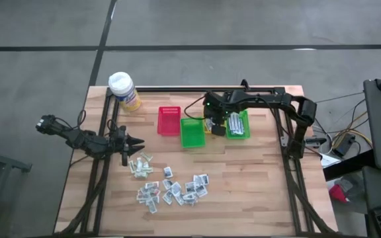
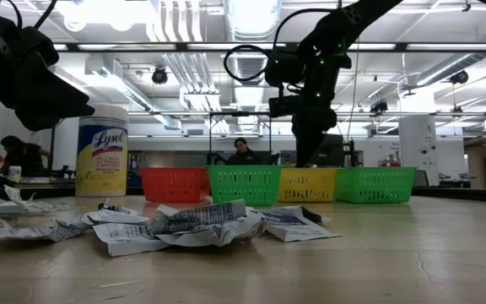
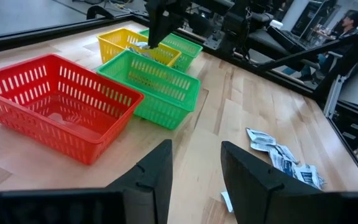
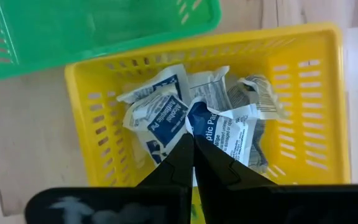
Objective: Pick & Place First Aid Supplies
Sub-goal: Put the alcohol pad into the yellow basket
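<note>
Right hand hovers clenched over the yellow bin, gripping a wipe packet for the drop; next, release. Left hand waits released near the packet pile on the table.

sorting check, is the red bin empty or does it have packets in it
Empty: the left wrist view shows the red bin with a bare floor.

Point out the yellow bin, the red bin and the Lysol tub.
yellow bin (image 4: 328, 112), right wrist view, on its slotted side wall.
red bin (image 3: 98, 130), left wrist view, on its near wall.
Lysol tub (image 2: 101, 160), low view, on its yellow label.
</note>
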`<control>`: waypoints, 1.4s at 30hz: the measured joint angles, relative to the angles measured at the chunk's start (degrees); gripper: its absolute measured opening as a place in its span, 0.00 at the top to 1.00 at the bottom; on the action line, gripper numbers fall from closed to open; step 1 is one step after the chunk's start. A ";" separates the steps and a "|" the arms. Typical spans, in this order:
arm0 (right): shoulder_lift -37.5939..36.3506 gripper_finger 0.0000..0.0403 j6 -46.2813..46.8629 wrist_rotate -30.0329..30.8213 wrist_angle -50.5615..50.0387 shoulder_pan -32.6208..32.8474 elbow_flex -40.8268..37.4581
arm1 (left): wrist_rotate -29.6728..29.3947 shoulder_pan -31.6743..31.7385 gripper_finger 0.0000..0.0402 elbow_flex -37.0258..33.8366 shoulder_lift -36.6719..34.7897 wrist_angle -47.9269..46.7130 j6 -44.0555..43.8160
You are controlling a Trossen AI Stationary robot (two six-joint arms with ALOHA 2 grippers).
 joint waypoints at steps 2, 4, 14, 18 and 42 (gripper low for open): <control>0.00 0.98 0.01 0.21 0.42 -0.02 -0.01 | 0.00 0.02 0.67 0.00 0.00 0.00 0.02; 0.00 0.98 0.00 0.80 1.27 -0.02 -0.10 | 0.00 0.00 0.67 0.00 0.00 0.00 0.02; 0.00 0.97 -0.35 0.85 2.26 -0.17 -0.27 | 0.00 0.02 0.67 0.02 0.00 -0.02 0.23; 0.00 0.90 0.18 0.85 2.27 -0.17 -0.27 | 0.02 0.02 0.67 0.02 0.00 -0.02 0.27; -8.91 0.79 14.73 0.46 1.57 7.44 5.75 | 0.07 0.01 0.67 0.02 0.00 -0.03 0.27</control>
